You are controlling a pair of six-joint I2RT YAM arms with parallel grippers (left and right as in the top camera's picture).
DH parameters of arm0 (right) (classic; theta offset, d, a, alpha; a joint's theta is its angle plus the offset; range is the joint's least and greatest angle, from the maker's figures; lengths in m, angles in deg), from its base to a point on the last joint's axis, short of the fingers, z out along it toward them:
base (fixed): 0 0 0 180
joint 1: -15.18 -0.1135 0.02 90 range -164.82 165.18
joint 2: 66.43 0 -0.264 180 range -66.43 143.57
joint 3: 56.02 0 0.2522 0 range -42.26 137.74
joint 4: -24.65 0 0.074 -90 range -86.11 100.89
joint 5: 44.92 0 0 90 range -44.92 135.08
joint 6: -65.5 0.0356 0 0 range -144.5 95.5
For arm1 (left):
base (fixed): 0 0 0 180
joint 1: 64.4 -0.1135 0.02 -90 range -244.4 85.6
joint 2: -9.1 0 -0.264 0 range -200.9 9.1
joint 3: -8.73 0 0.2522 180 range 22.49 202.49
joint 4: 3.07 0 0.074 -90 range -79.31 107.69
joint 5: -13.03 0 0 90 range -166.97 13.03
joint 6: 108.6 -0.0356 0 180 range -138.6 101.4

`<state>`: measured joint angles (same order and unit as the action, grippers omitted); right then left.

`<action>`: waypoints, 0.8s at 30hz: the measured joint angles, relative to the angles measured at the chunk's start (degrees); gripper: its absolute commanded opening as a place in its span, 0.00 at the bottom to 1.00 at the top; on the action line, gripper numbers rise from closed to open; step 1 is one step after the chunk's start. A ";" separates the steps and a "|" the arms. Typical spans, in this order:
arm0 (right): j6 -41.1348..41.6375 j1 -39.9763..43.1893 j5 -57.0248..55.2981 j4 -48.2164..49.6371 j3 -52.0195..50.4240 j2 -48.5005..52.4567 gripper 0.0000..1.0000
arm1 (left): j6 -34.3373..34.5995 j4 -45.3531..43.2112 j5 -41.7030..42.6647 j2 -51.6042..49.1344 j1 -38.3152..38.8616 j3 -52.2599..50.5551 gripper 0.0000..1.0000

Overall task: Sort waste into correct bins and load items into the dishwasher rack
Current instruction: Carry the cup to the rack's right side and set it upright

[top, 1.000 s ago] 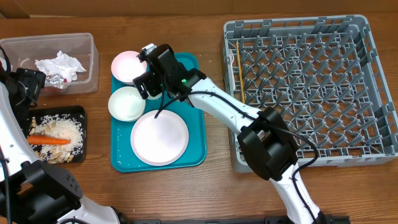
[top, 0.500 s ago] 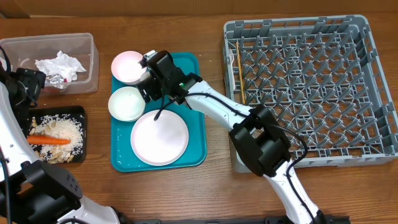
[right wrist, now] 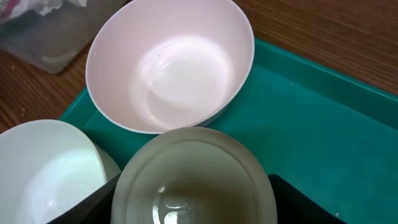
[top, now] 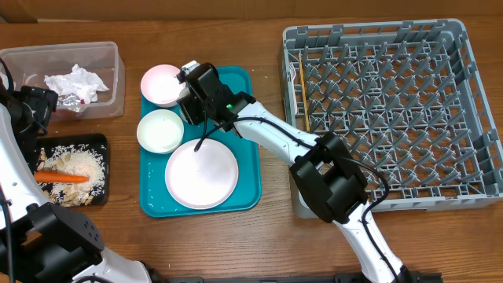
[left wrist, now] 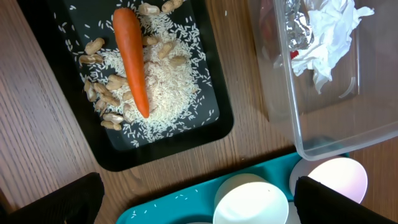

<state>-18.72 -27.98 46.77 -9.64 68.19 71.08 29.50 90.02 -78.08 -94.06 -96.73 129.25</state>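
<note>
Two-arm scene | right gripper [top: 191, 101]: fingers [right wrist: 99, 208] on either side of cup [right wrist: 194, 180] on teal tray [right wrist: 348, 124], clamping not discernible, bowl [right wrist: 168, 68] just beyond | left gripper [left wrist: 205, 202]: jaws wide apart, empty, carrot [left wrist: 130, 59] beyond on black tray [left wrist: 214, 124]

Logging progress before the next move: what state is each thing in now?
Dishwasher rack: holds one chopstick, no dishes.
Clear tub: holds napkins, wrapper.
Black tray: holds carrot, rice.
Far bowl: empty, on teal tray.
Near bowl: empty, on teal tray.
Plate: empty, on teal tray.
Cup: upright, straddled by right pincer.
Left pincer: open, empty.
</note>
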 measured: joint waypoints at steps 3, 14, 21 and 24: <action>0.02 0.04 -0.09 -0.98 0.00 -0.44 0.56 | 0.00 0.00 0.00 0.00 0.00 0.00 1.00; 0.09 5.49 -5.05 -10.38 -0.02 -12.00 0.54 | 0.00 0.00 0.00 0.00 0.00 0.00 1.00; 0.20 17.33 -6.86 -16.26 0.07 -24.46 0.53 | 0.00 0.00 -0.02 0.00 0.00 0.00 1.00; 0.22 23.54 -7.34 -19.56 0.20 -26.69 0.54 | 0.00 0.00 0.00 0.00 0.00 0.00 1.00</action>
<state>-18.50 -4.44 39.43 -29.21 68.39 44.39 29.50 90.02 -78.08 -94.06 -96.73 129.25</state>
